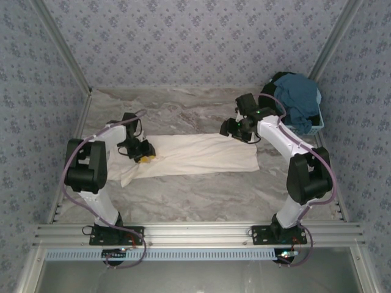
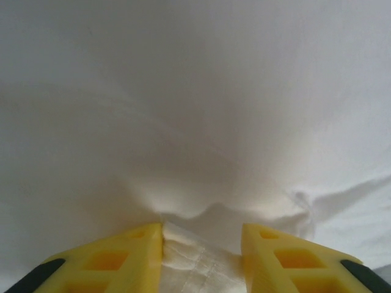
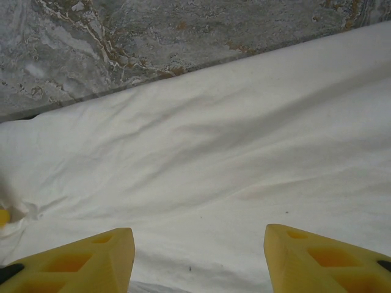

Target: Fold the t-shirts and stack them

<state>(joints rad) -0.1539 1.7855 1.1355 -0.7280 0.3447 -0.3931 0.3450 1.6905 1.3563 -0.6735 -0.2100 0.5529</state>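
Left gripper parted astride a cream t-shirt fold, right gripper spread above it. Overhead: teal t-shirt in basket, table's far right corner.

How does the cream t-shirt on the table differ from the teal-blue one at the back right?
The cream t-shirt lies flat on the marble table, folded into a long strip; the teal-blue t-shirt is heaped, crumpled, on the light-blue basket. The cream one is mid-table; the teal-blue one sits in the far right corner. Both are plain, unpatterned cloth.

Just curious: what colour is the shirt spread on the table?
The shirt is cream-white, clearest from the top view.
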